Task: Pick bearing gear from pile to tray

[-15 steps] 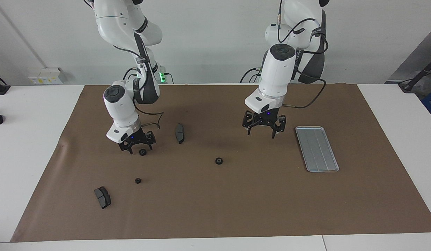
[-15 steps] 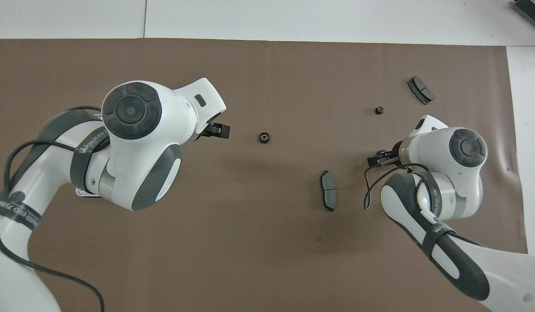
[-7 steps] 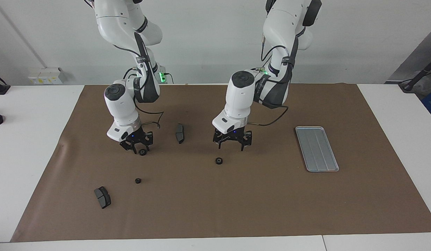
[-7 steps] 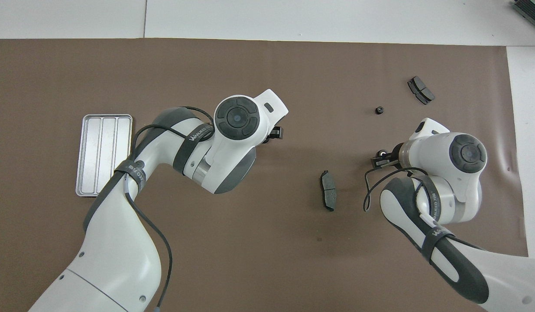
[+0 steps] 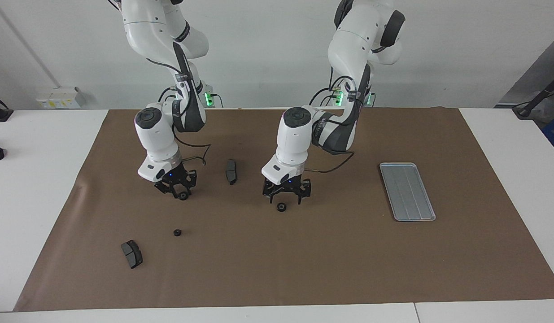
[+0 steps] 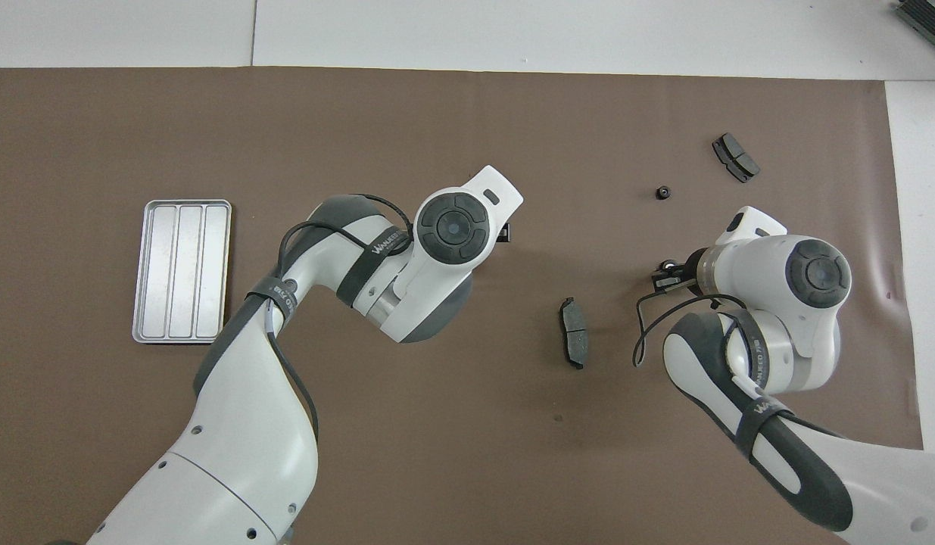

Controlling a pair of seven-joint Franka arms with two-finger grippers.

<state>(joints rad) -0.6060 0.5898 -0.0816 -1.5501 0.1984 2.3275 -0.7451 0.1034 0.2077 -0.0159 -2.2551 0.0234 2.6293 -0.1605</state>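
Down at the brown paper mat, the right gripper is sitting low around a tiny black round gear; whether it is clenching it I cannot tell. The left gripper is hanging spread over a second black gear. A flat ridged silver-grey metal tray is lying toward the left arm's end.

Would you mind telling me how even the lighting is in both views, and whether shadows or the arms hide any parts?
Facing view: soft, even light; only faint shadows on the brown mat, and the tray shows no harsh glare. Overhead view: equally even, but the left arm's wrist covers the gear under the left claw, which only the facing view shows.
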